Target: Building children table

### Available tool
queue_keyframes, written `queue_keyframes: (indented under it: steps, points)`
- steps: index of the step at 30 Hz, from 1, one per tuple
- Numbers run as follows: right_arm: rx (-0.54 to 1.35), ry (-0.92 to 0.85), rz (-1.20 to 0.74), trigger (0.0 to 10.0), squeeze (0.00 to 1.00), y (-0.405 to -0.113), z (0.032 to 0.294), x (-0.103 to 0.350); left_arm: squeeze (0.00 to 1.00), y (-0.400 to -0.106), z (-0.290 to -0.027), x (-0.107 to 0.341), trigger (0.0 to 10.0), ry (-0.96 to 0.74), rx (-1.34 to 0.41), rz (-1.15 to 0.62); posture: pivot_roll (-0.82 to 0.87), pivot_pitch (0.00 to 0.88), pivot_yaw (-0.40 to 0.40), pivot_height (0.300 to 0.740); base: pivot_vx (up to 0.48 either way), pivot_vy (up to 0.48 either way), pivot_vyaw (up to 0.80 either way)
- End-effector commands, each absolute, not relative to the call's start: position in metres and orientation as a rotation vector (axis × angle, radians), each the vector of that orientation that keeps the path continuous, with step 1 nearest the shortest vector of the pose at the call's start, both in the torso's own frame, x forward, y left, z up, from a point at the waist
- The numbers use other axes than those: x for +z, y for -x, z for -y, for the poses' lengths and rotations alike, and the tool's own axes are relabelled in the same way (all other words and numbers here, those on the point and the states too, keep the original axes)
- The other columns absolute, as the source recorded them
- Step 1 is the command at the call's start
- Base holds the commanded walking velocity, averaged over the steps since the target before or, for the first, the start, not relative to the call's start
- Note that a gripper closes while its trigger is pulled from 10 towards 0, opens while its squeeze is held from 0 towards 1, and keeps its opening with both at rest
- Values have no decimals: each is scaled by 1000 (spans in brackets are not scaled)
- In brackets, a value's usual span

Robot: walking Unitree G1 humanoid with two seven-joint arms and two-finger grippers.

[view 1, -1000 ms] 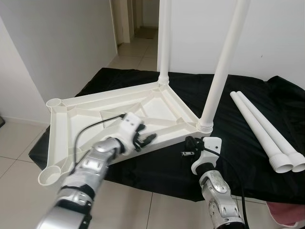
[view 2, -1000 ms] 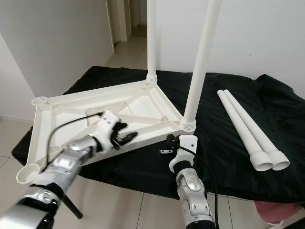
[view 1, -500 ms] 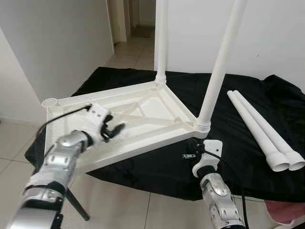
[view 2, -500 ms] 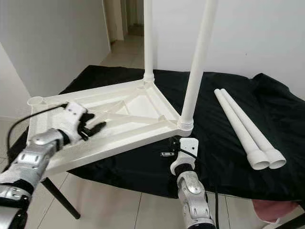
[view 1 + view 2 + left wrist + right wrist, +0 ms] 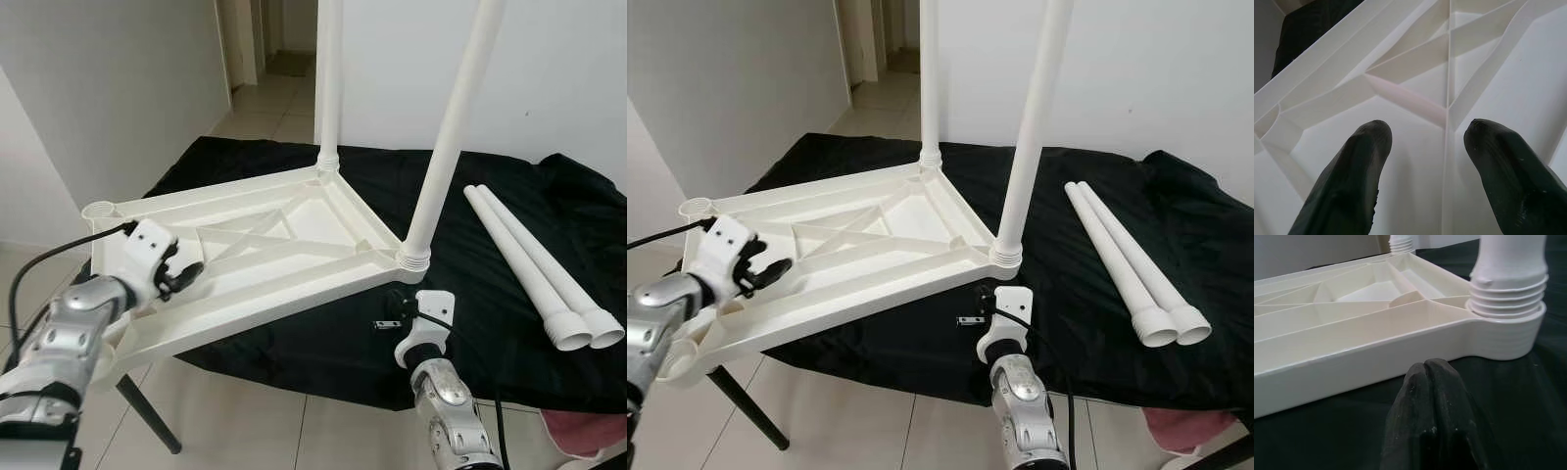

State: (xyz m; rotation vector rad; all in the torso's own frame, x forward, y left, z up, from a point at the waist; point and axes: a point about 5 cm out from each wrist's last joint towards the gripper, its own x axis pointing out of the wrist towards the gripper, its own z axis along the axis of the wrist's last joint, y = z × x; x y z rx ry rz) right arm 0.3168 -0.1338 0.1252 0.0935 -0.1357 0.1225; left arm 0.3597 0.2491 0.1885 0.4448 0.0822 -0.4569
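the white plastic tabletop [image 5: 265, 255] lies upside down across the middle-left of the head view, its ribbed underside facing up, resting on a black cloth [image 5: 490, 245] with its left part hanging out past the cloth's edge over the tiled floor [image 5: 245, 431]. two white legs are already standing in its corner sockets: one leg [image 5: 329, 78] rises at the far corner near the top centre of the frame, and a second leg [image 5: 453, 127] rises from the near right corner, leaning slightly toward the upper right. an empty round socket [image 5: 98, 209] shows at the far left corner.

the left gripper [image 5: 181, 277] sits at the middle left of the frame over the tabletop's left end; in the left wrist view its two black fingers [image 5: 1347, 181] are spread apart above the ribs with nothing between them. the right gripper [image 5: 392, 299] is at the lower centre, above the cloth just below the socket of the second leg; the right wrist view shows its fingertips [image 5: 1432, 406] pressed together, empty, just short of the tabletop's rim.

two loose legs [image 5: 534, 264] lie side by side on the cloth at the right of the frame, well apart from the tabletop, their wider ends toward the lower right. a dark stand leg [image 5: 147, 421] slants down at the lower left.
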Motion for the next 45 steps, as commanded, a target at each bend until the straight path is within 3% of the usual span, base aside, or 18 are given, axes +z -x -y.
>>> queue_keyframes:
  steps: [1, 10, 15, 22, 25, 26, 31, 39, 45]
  points:
    - [123, -93, 113, 10000, 0, -316, 132, 121, 0, -358, -263, 183, 10000, -460, -328, -92, 18, 98, 10, 740, 0, 0, 0]
    - [125, -89, 107, 10000, 0, -317, 132, 121, 0, -359, -289, 178, 10000, -415, -162, -157, 20, 102, 10, 740, 0, 0, 0]
    - [123, -90, 107, 10000, 0, -318, 131, 122, 0, -357, -294, 170, 10000, -484, -117, -201, 17, 104, 15, 740, 0, 0, 0]
    - [116, -94, 105, 10000, 0, -320, 131, 122, 0, -353, -258, 146, 10000, -612, -326, -237, 20, 108, 17, 740, 0, 0, 0]
    - [116, -94, 105, 10000, 0, -320, 131, 122, 0, -353, -258, 146, 10000, -612, -326, -237, 20, 108, 17, 740, 0, 0, 0]
    - [111, -95, 105, 10000, 0, -321, 131, 122, 0, -348, -232, 136, 10000, -585, -473, -226, 22, 110, 22, 740, 0, 0, 0]
    - [100, -104, 108, 10000, 0, -323, 132, 124, 0, -336, -198, 117, 10000, -581, -664, -228, 22, 113, 26, 740, 0, 0, 0]
    - [83, -110, 107, 10000, 0, -324, 132, 123, 0, -320, -165, 109, 10000, -573, -822, -221, 25, 117, 33, 740, 0, 0, 0]
    - [80, -111, 107, 10000, 0, -325, 132, 124, 0, -316, -156, 110, 10000, -559, -861, -217, 26, 116, 36, 740, 0, 0, 0]
